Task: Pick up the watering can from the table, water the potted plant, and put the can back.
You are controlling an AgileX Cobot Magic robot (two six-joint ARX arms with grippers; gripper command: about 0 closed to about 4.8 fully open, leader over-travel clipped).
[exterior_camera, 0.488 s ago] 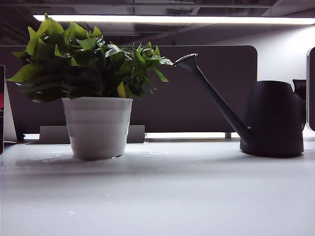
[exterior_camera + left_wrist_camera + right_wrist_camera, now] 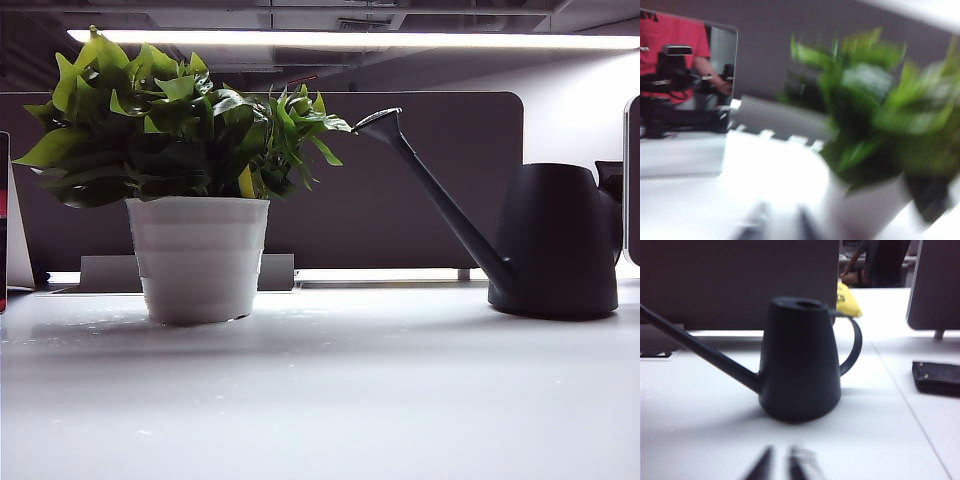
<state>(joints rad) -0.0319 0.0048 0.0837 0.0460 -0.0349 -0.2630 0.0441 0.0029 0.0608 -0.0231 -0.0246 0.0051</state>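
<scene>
The potted plant (image 2: 198, 255), bushy green leaves in a white ribbed pot, stands on the left of the table (image 2: 330, 400). The watering can (image 2: 556, 242) stands upright on the right, its long spout pointing up towards the plant. Neither gripper shows in the exterior view. In the blurred left wrist view the potted plant (image 2: 875, 150) looms close beside my left gripper (image 2: 781, 214), whose fingers stand slightly apart with nothing between them. In the right wrist view the watering can (image 2: 800, 362) stands ahead of my right gripper (image 2: 781, 452), clear of it, loop handle (image 2: 854, 347) on its right side. Those fingers are narrowly parted and hold nothing.
A dark grey partition panel (image 2: 400, 190) runs behind the plant and can. A flat black object (image 2: 937, 377) lies on the table beyond the can's handle side. A yellow thing (image 2: 847, 302) sits behind the can. A person in dark clothes (image 2: 670, 50) shows beyond the partition.
</scene>
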